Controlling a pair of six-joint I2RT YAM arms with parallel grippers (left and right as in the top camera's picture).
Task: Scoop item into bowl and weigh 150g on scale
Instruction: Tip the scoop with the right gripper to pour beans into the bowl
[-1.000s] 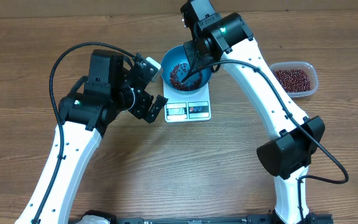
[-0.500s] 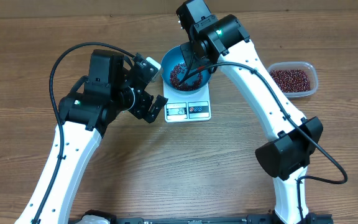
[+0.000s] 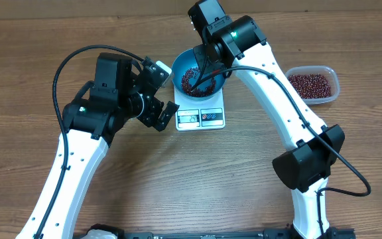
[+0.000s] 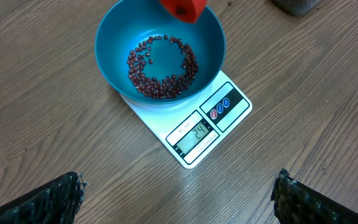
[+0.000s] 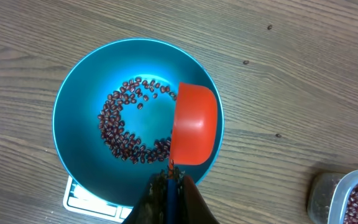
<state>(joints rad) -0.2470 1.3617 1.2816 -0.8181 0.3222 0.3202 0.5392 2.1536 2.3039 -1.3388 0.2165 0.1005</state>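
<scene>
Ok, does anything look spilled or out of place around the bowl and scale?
Nothing clearly spilled. The dark red-brown beans lie in a ring inside the round bright-blue bowl, which sits on the white kitchen scale. A few dark specks on the wooden table may be knots or stray beans; unclear.

White arms (image 3: pixel 71 174) — black joints (image 3: pixel 307 164), cables (image 3: pixel 88 47)
</scene>
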